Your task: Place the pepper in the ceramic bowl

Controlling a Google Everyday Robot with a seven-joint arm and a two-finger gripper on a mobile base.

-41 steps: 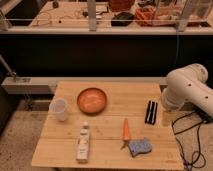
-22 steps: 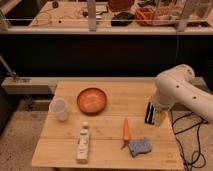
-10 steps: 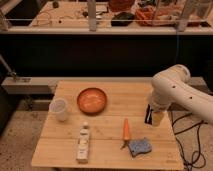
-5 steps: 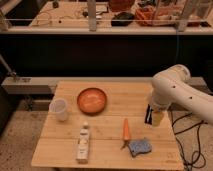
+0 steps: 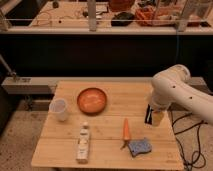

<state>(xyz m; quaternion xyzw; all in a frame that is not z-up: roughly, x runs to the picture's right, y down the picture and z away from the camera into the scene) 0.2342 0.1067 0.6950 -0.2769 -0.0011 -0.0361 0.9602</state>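
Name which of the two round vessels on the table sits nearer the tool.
The shallow orange-brown ceramic bowl. The translucent white cup stands farther left in the view, while the tool hangs over the right side of the table.

My gripper [image 5: 151,116] hangs well above the right edge of the table [image 5: 115,93], fingers spread. A black-and-white object lies between it and the pepper [image 5: 126,131]. The sponge [image 5: 139,147] lies just beside the pepper's near end, on the right, crowding that end. From the pepper's far end up-left to the bowl [image 5: 92,100] the wood is open. The cup [image 5: 59,109] stands just left of the bowl, and the bottle [image 5: 83,143] lies left of the pepper, both off that line.
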